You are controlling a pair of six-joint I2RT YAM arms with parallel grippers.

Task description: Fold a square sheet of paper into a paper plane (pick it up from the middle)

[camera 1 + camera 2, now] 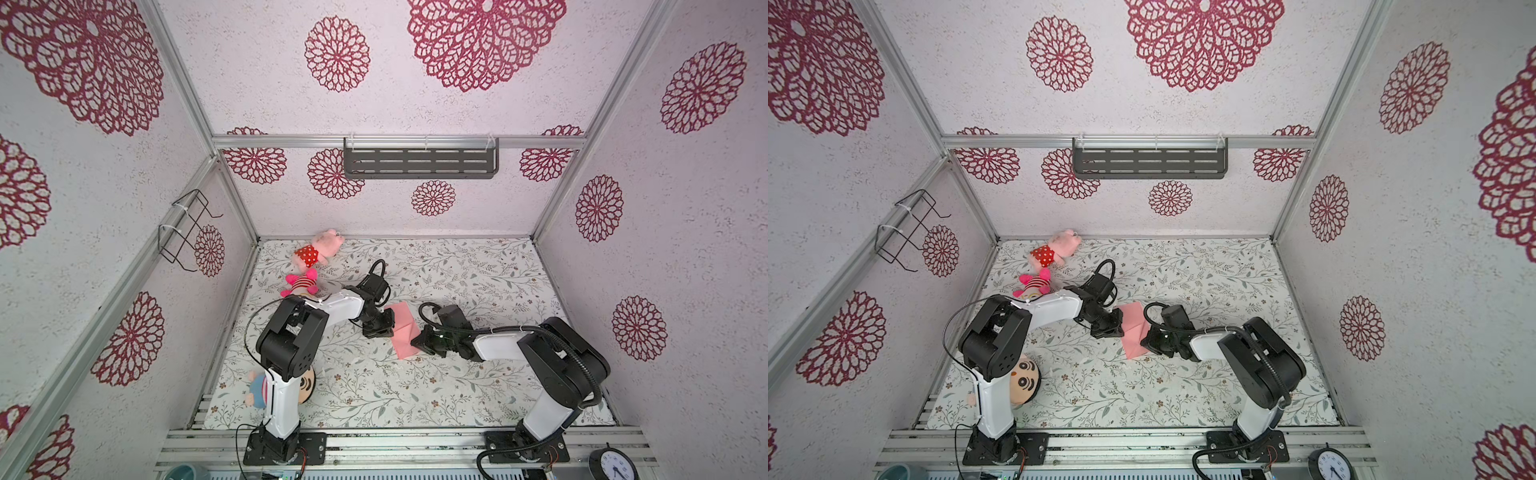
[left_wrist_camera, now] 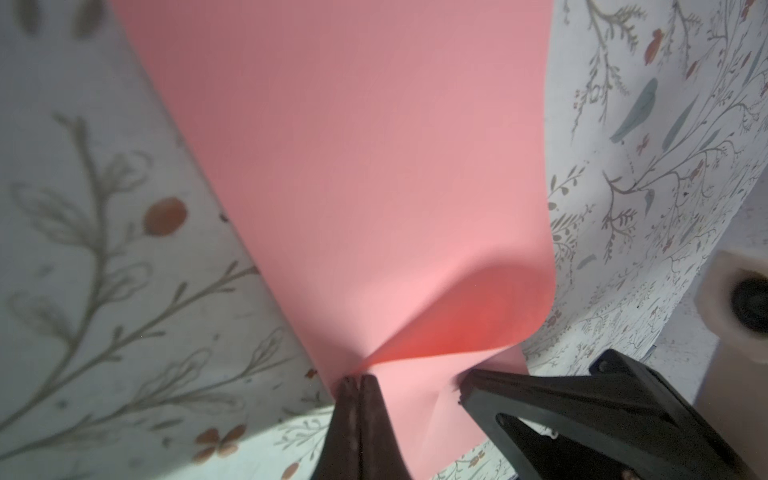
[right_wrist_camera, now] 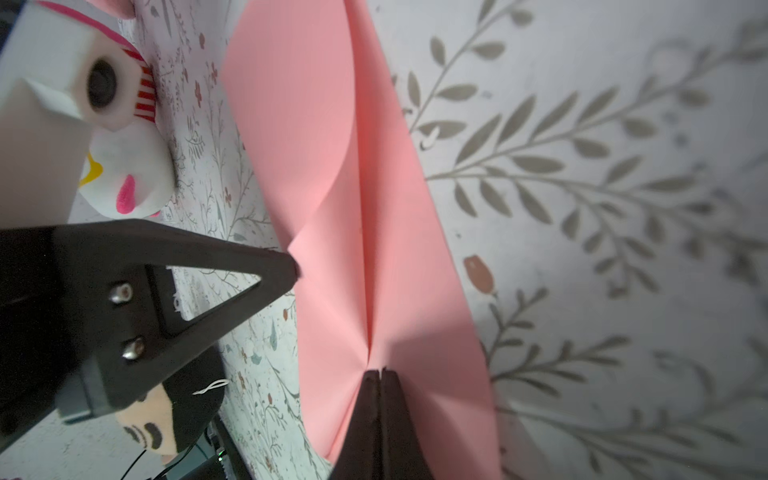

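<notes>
The square sheet of paper (image 1: 402,328) (image 1: 1133,328), plain light pink, is held down low on the middle of the floral table between both grippers. It is bent, with a crease along its middle (image 3: 365,249). My left gripper (image 1: 391,329) (image 1: 1122,328) (image 2: 357,377) is shut on one side edge of the sheet (image 2: 353,187). My right gripper (image 1: 414,341) (image 1: 1143,341) (image 3: 380,370) is shut on the opposite edge, right at the crease. Each wrist view shows the other gripper's black fingers touching the paper's far edge. No paper plane is in view.
Two pink plush toys (image 1: 318,251) (image 1: 301,282) lie at the table's back left. A boy doll (image 1: 307,384) lies under the left arm near the front. A grey shelf (image 1: 419,164) hangs on the back wall, a wire rack (image 1: 187,230) on the left wall.
</notes>
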